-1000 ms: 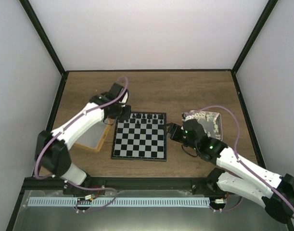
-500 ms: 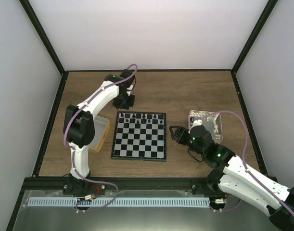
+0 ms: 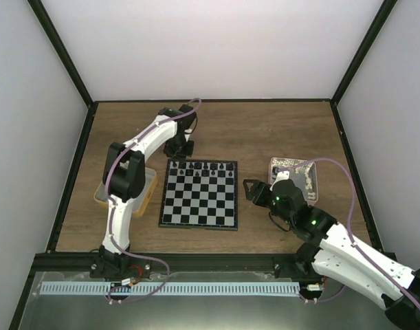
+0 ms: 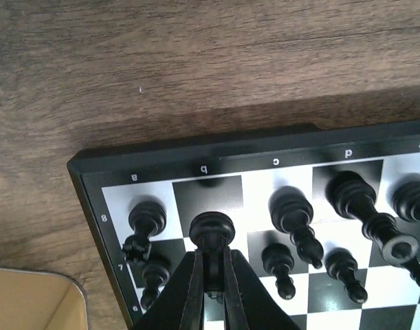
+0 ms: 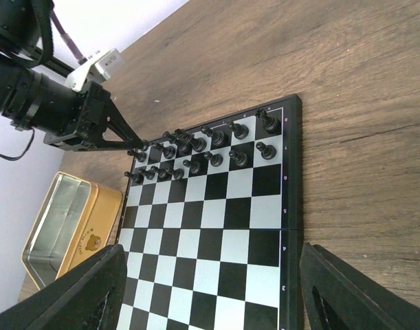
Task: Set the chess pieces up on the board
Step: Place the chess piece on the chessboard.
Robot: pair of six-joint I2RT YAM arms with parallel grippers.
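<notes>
The board (image 3: pixel 199 203) lies mid-table, with black chess pieces (image 3: pixel 203 167) standing in its two far rows. My left gripper (image 3: pixel 181 151) hangs over the far left corner of the board. In the left wrist view the left gripper (image 4: pixel 212 268) is shut on one black chess piece (image 4: pixel 212 229), held above the b-file squares next to standing pieces (image 4: pixel 292 210). The right wrist view shows the board (image 5: pixel 216 234), the rows of pieces (image 5: pixel 196 148) and the left gripper (image 5: pixel 137 146) at their end. My right gripper (image 3: pixel 249 189) stands open and empty off the board's right edge.
A yellow-rimmed tray (image 3: pixel 149 182) sits against the board's left side, under the left arm. It also shows in the right wrist view as a yellow tin (image 5: pixel 65 220). A pinkish tray (image 3: pixel 295 170) holding pale bits stands right of the board, behind the right arm. Black frame posts border the table.
The left arm has lowered its gripper at the board's far left corner. The right arm drew back slightly, jaws still wide.
</notes>
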